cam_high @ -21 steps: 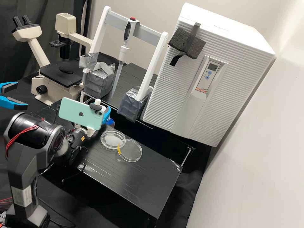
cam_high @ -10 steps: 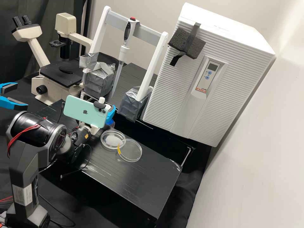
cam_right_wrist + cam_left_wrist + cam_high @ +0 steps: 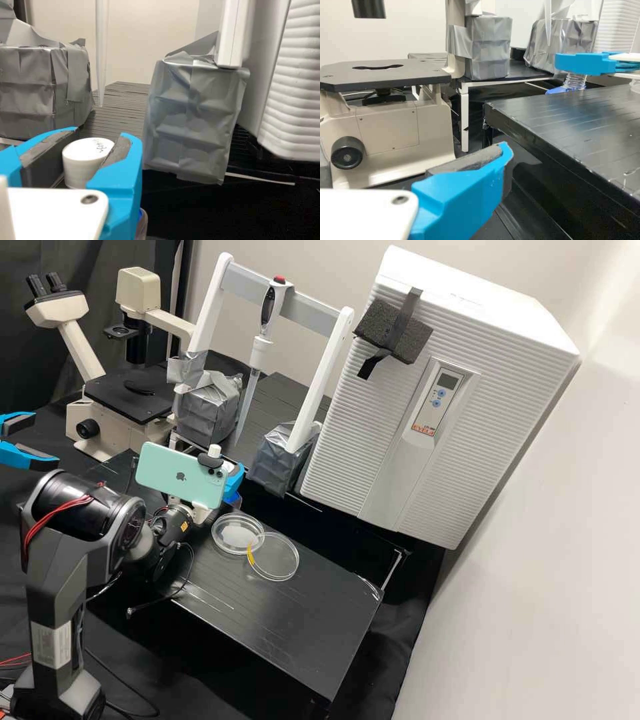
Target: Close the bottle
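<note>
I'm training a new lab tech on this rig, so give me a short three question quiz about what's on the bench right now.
1. True or false: the right gripper holds the white cap.
2. The bottle stands: A) under the right gripper B) on the microscope stage C) between the left gripper's fingers.
3. Fill in: two clear ___ dishes lie on the black bench.
Key: 1 true; 2 A; 3 petri.
</note>
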### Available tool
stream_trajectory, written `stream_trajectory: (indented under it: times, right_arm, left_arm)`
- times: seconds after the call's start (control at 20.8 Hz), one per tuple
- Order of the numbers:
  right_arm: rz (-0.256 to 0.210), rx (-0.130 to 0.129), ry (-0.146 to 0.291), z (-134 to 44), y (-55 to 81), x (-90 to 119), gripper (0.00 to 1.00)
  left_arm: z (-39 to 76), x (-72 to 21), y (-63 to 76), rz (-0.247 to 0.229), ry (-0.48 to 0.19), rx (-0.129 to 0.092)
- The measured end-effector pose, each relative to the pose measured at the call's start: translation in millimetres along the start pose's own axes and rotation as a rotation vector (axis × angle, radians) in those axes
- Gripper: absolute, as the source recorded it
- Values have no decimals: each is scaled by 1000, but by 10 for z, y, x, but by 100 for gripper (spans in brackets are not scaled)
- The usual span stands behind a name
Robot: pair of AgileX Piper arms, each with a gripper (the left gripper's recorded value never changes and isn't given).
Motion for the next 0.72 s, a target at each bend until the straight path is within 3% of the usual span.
stream_trajectory:
  times: [0.72]
  right_arm:
    - [27, -1, -14, 42, 82, -59, 0]
  left_arm:
    - [0, 0, 0, 0, 0, 0]
